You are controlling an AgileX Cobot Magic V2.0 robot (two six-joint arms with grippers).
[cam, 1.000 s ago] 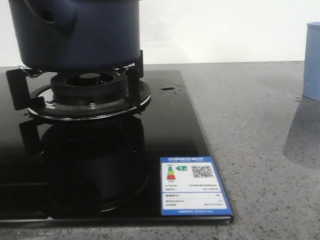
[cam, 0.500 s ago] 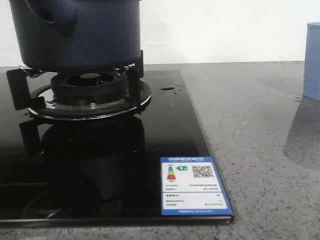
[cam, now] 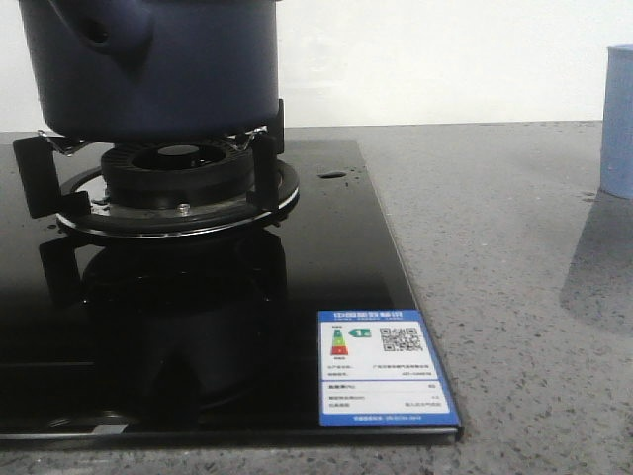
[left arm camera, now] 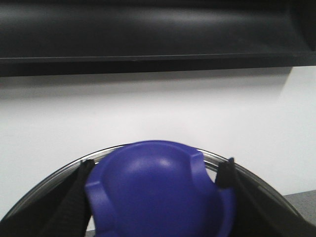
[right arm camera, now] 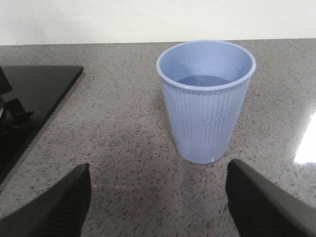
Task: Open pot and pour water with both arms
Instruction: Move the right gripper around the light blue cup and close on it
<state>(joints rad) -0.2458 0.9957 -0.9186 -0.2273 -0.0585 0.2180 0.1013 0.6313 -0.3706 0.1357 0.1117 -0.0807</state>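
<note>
Grey speckled stone surface point(cam: 514, 257) with a white wall behind. Dark navy pot point(cam: 153, 64) sits on the burner stand point(cam: 173, 183) of a black glass stove point(cam: 326, 267), far left in the front view; stubby handle mount with a small hole point(cam: 99, 35) faces the camera. Pot's top is cut off in the front view. Left wrist view: blue knob point(left arm camera: 158, 192) fills the lower middle, with a glass lid's metal rim point(left arm camera: 59, 173) curving round it. Left tool point(left arm camera: 157, 177) has a dark finger on each side of the knob, right against it, pinching the knob. Light-blue ribbed cup point(right arm camera: 206, 101) stands upright on the surface to the right of the stove, well apart from the pot, water inside. Right tool point(right arm camera: 158, 207) is spread wide, fingers either side, near the cup, not touching. Energy label sticker point(cam: 384, 368) on the stove's front right corner. Small water drop point(cam: 333, 175) on the glass near the burner.
</note>
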